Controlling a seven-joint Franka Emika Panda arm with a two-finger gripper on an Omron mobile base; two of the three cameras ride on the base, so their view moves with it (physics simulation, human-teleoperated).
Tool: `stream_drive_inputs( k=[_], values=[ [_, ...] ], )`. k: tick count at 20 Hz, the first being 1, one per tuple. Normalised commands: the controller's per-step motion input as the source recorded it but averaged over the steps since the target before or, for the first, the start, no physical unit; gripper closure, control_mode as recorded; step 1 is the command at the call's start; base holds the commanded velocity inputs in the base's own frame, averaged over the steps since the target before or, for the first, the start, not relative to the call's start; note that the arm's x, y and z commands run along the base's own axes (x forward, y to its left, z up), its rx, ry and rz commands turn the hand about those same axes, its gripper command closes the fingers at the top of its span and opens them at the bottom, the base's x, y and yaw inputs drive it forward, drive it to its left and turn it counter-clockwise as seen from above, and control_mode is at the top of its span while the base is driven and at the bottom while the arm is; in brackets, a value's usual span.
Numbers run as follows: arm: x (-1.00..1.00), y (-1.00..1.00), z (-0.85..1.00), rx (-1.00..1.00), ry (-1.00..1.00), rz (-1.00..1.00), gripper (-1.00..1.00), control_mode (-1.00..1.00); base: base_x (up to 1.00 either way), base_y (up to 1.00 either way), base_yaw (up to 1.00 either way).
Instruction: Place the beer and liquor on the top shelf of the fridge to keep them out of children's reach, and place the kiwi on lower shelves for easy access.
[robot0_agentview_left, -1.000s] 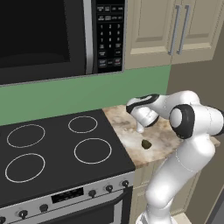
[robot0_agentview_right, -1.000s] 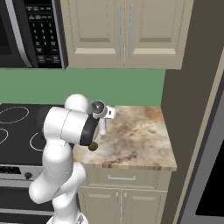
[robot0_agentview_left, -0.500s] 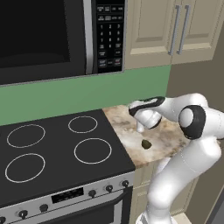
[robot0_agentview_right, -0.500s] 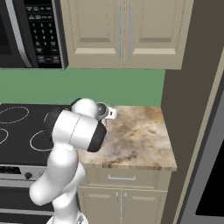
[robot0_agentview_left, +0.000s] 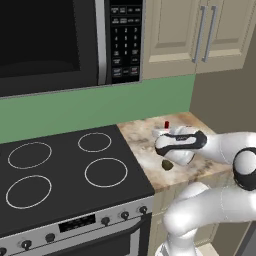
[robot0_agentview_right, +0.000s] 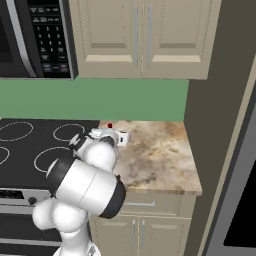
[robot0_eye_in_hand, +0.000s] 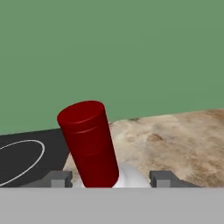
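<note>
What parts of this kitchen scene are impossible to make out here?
- Pale red-capped liquor bottle: its body is cut off by the hand view's bottom edge, and the white arm covers it in both base views.
- Small olive-brown kiwi: hidden by the arm, right base view.
- Grey fridge: cropped, right base view.

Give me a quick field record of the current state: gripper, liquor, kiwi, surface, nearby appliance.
gripper: fingertips either side of the liquor, just below its cap; a firm grip cannot be confirmed
liquor: red cap close in hand view, leaning in that view; on the counter
kiwi: on the counter, near its front edge, just below the hand
counter: marbled stone, right of the stove
stove: black, four rings
</note>
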Motion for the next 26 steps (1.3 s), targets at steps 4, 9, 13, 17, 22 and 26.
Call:
stream_drive_inputs(
  k=[4,9,13,17,22,26],
  values=[
    [-0.43,0.0,1.0,-0.05,0.0,0.0,1.0,-1.0,0.0,0.0,0.0],
    [-0.29,0.0,1.0,-0.09,0.0,0.0,1.0,-1.0,0.0,0.0,0.0],
    [-0.32,0.0,1.0,-0.13,0.02,0.0,1.0,-1.0,0.0,0.0,0.0],
    [-0.61,0.0,0.81,-0.15,0.17,0.0,1.0,-1.0,0.0,0.0,0.0],
    [-0.71,0.0,0.05,-0.1,0.19,0.0,1.0,-1.0,0.0,0.0,0.0],
    [-0.65,0.0,0.0,0.02,0.13,0.0,1.0,-1.0,0.0,0.0,0.0]
  ],
)
